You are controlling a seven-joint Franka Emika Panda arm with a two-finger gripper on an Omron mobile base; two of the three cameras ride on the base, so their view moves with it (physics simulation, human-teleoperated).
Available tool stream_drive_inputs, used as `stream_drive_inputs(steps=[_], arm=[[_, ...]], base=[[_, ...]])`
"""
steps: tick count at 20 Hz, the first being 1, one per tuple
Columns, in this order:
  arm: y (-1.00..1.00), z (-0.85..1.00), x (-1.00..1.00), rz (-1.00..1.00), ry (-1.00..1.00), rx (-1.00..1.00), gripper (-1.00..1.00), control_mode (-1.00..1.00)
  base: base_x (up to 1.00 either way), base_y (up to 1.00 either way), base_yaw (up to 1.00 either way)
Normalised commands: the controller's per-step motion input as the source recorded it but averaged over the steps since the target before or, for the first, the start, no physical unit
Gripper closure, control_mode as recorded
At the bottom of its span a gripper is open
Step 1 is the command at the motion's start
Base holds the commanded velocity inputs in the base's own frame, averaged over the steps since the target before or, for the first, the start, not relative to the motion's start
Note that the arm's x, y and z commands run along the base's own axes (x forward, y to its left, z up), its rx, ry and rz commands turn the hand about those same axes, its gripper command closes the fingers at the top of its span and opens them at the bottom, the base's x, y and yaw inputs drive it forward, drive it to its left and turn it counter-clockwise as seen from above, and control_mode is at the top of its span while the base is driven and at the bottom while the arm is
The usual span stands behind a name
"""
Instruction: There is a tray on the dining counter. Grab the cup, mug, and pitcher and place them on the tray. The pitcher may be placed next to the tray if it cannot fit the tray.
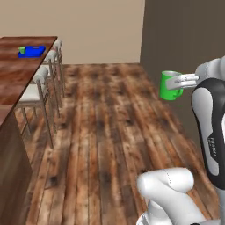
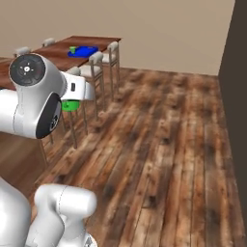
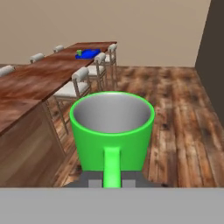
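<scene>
Far ahead of the mug (image 3: 112, 131), at the distant end of the dining surface (image 3: 52, 72), the tray (image 3: 89, 53) is lying with the cup (image 3: 79, 53) at its far-left edge. The tool (image 1: 181, 81) is holding the mug upright over the floor, clamped at the handle side, handle pointing back toward the hand. Judged from this, the tray's long axis is running roughly along the surface.
</scene>
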Motion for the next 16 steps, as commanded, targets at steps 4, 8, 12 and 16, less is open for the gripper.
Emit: stream_drive_inputs(steps=[4,8,12,16], arm=[[0.0,0.0,0.0,0.0,0.0,0.0,1.0,1.0],[0.0,0.0,0.0,0.0,0.0,0.0,1.0,1.0],[0.0,0.0,0.0,0.0,0.0,0.0,1.0,1.0],[0.0,0.0,0.0,0.0,0.0,0.0,1.0,1.0]], base=[[0.98,-0.34,0.25],[0.8,-0.47,0.21],[0.8,-0.4,0.2],[0.7,-0.32,0.2]])
